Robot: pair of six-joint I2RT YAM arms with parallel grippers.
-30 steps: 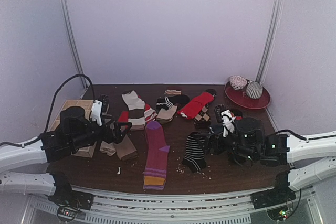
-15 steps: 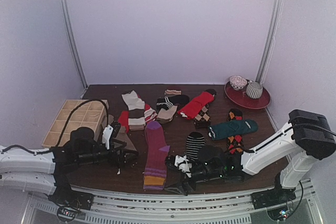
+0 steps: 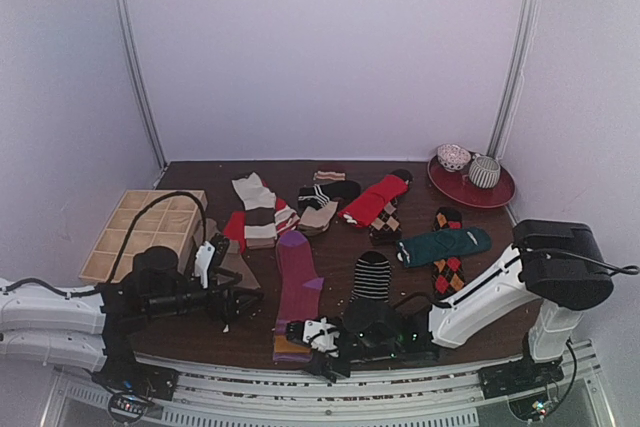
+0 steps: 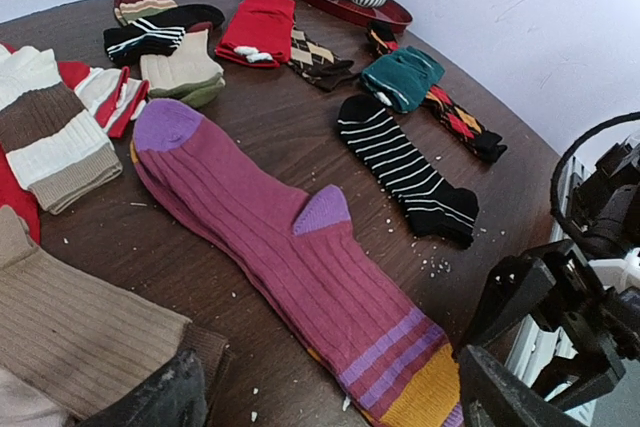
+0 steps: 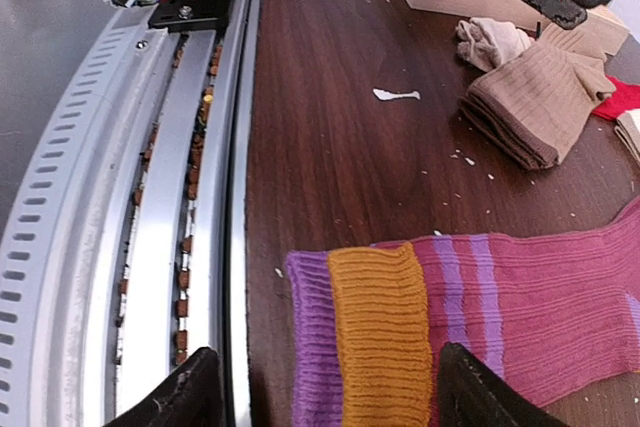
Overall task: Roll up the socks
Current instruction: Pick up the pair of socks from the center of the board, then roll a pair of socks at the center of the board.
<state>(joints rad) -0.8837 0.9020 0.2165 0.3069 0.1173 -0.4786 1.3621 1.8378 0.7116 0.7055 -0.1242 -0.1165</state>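
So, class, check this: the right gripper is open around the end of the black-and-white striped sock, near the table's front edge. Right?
Wrong sock. The right wrist view shows the right gripper open around the orange-banded end of the magenta-purple sock, near the table's front edge.

Bare table (image 3: 200, 172) shows in three places: the far-left corner behind the tray (image 3: 140, 227), a lane between the magenta sock (image 3: 297, 282) and the striped sock (image 3: 371, 275), and the near edge from the magenta sock over to the left gripper (image 3: 245, 302) (only white crumbs (image 5: 397, 95) lie there). The tray blocks the left edge and the plate (image 3: 500, 193) fills the far-right corner. The right arm (image 3: 480, 299) lies across the near-right part. Other socks (image 3: 330, 202) crowd the middle toward the far edge.
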